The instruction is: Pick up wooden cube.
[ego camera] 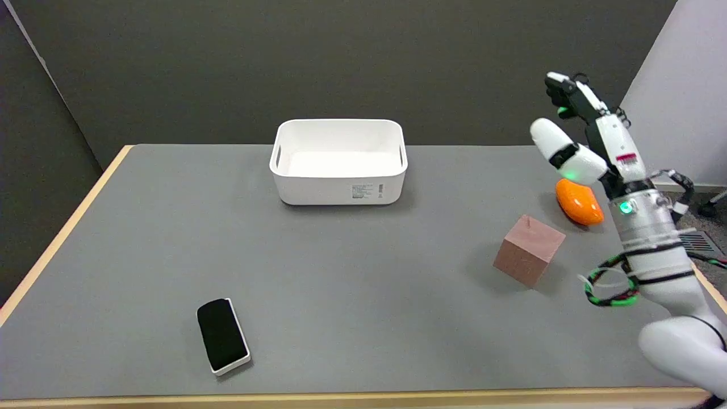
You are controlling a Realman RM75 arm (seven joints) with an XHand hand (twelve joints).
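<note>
Wooden cube (529, 257) sits untouched on the table (341, 272), right of centre. Right hand (585, 133) is raised beyond it at upper right, fingers apart, holding nothing; reaching, gripping and lifting all remain.

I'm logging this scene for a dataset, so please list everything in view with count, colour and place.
wooden cube: one, pinkish brown, on the table's right part, untouched.
bin: one, white, open-topped, far middle of the table.
orange object: one, orange, rounded, beyond the cube near the right edge.
eraser: one, black top on a white base, near left of the table.
table: one, grey top with a light wooden edge.
right arm: one, white, reaching in from the lower right.
right hand: one, black and white, raised in the air above the orange object, holding nothing.
</note>
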